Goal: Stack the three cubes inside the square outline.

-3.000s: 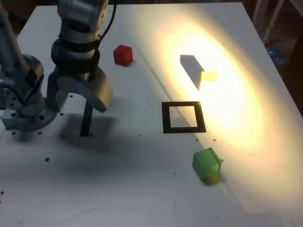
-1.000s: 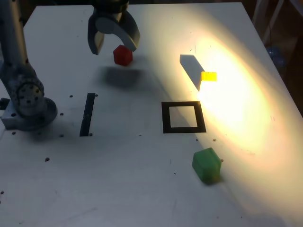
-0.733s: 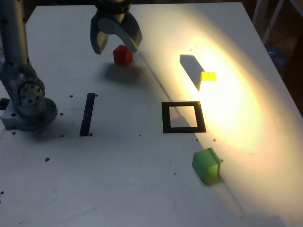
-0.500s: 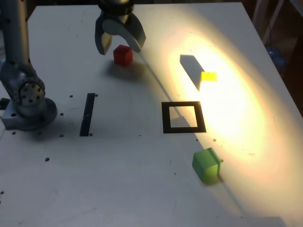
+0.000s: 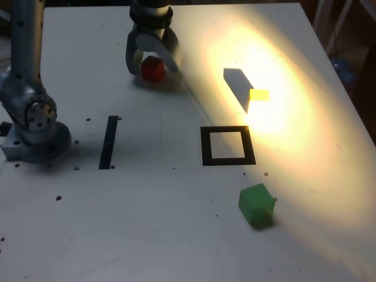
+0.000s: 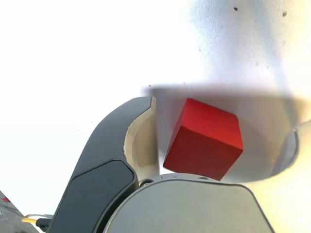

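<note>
On the white table (image 5: 135,235), we have the claw (image 5: 154,70) open and lowered around the red cube (image 5: 153,69), one finger on each side of it. In the wrist view we see the red cube lying between the spread fingers, tilted to them, with a gap to the pale inner face of the nearer one, so we are not gripping it. Taking the square (image 5: 205,147) as the centre of a clock face laid over the exterior view, we find the red cube between ten and eleven o'clock, well apart from the black frame. The yellow cube (image 5: 259,94) sits at one o'clock, in bright light, with a grey shadow (image 5: 236,87) stretching from it towards eleven. The green cube (image 5: 257,204) rests at five o'clock, outside the frame, its own shadow beneath it. All three cubes are apart from one another, and the square's white middle holds none of them. At nine o'clock we see the black strip (image 5: 108,143), and beyond it the round base (image 5: 41,141) of our arm (image 5: 26,47).
</note>
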Controlling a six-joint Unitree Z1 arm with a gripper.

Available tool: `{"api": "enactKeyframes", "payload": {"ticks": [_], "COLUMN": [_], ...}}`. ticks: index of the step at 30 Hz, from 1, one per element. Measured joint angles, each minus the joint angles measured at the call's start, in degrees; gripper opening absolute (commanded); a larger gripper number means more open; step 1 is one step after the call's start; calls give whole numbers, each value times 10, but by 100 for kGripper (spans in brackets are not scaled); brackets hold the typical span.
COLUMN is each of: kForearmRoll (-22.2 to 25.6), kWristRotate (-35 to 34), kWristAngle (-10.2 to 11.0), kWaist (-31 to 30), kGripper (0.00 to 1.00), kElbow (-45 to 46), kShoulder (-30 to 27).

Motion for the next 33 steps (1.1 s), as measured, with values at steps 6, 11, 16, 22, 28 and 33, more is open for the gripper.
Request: {"api": "enactKeyframes", "payload": {"ticks": [6,11,16,22,28,33], "kForearmRoll": [0,-3,-5,-5,-5,-4], "kWristRotate": [-4,-4,-4,-5,-5,-5], "kWristAngle": [1,2,3,3,1,-4], "kWaist": [0,-1,-4,-4,-5,-9], "kGripper": [55,43,42,40,38,36], "kElbow": [2,5,7,8,8,8], "kShoulder": [0,-6,-11,-12,-14,-16]}}
